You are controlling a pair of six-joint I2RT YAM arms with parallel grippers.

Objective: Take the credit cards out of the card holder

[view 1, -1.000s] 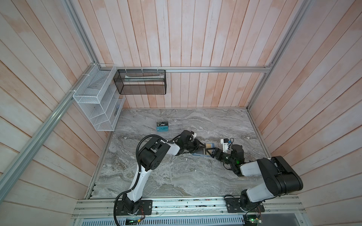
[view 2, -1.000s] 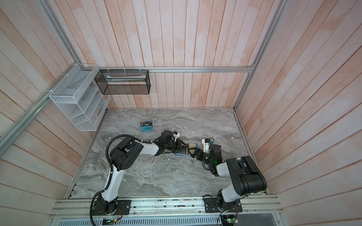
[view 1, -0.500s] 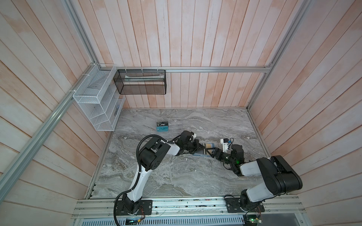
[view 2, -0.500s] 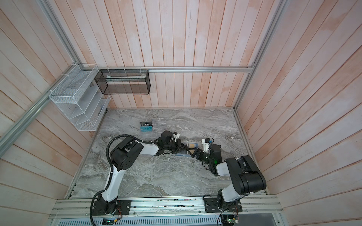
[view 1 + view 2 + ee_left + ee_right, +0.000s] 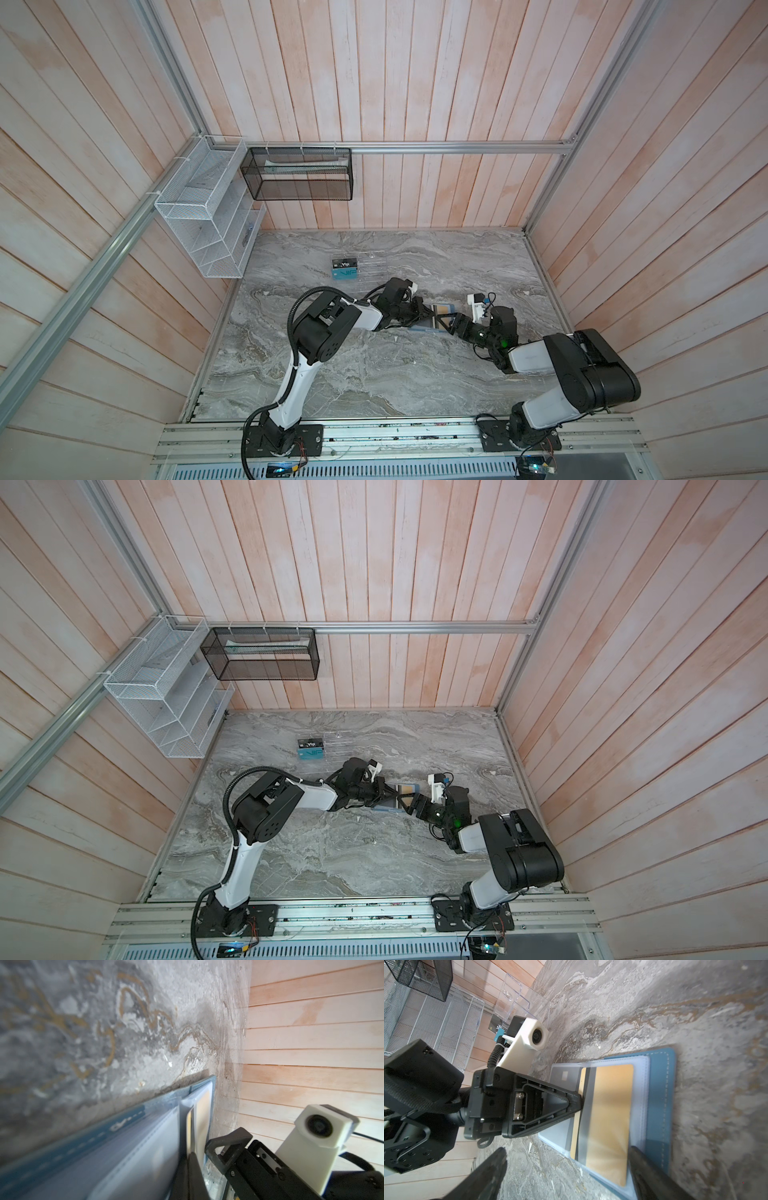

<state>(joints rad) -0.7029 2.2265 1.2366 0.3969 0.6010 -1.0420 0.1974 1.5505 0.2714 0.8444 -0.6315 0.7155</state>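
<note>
The slate-blue card holder (image 5: 660, 1105) lies open on the marble table, mid-table in both top views (image 5: 419, 328) (image 5: 380, 808). A gold-yellow credit card (image 5: 610, 1115) (image 5: 405, 789) sits in its clear sleeve, one edge poking out. My left gripper (image 5: 580, 1103) (image 5: 428, 316) (image 5: 190, 1155) is shut on that edge. A darker card (image 5: 564, 1078) shows through another sleeve. My right gripper (image 5: 566, 1149) (image 5: 451, 326) is open and low over the holder, with one finger (image 5: 645, 1167) at the holder's cover side. A teal credit card (image 5: 345, 273) stands in the acrylic rack.
The clear acrylic rack (image 5: 370, 266) stands behind the arms and also holds a black "Vip" card (image 5: 345, 263). White wire baskets (image 5: 199, 208) hang on the left wall. A black mesh basket (image 5: 299, 174) hangs on the back wall. Wooden walls close in three sides.
My left gripper's jaws have closed on the gold card's edge. Both arms have barely moved, and the right gripper stays open.
</note>
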